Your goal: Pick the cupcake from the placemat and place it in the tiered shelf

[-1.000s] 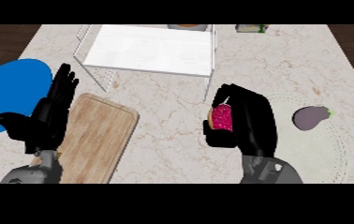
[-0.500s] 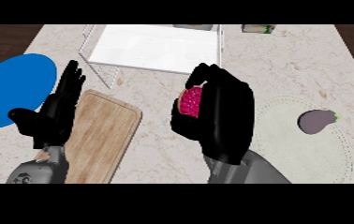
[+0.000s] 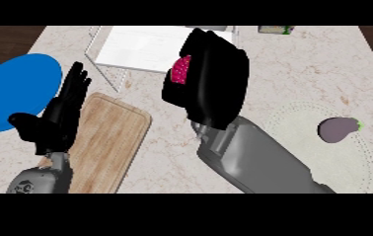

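My right hand (image 3: 211, 79) is curled round the pink cupcake (image 3: 179, 70), of which only a strip shows at the hand's left side. It hangs at the near right corner of the white tiered shelf (image 3: 142, 47), partly over its top. The pale round placemat (image 3: 306, 126) lies at the right with a purple eggplant (image 3: 339, 130) on it. My left hand (image 3: 55, 116) rests open at the left, fingers up, over the edge of the wooden cutting board (image 3: 109, 141).
A blue plate (image 3: 25, 84) lies at the left edge of the counter. A small green and white object (image 3: 275, 29) sits at the back right. The marble counter (image 3: 306, 67) stretches between shelf and placemat.
My right hand has carried the cupcake up and to the left, from beside the placemat to the shelf's near corner. The left hand has stayed about where it was.
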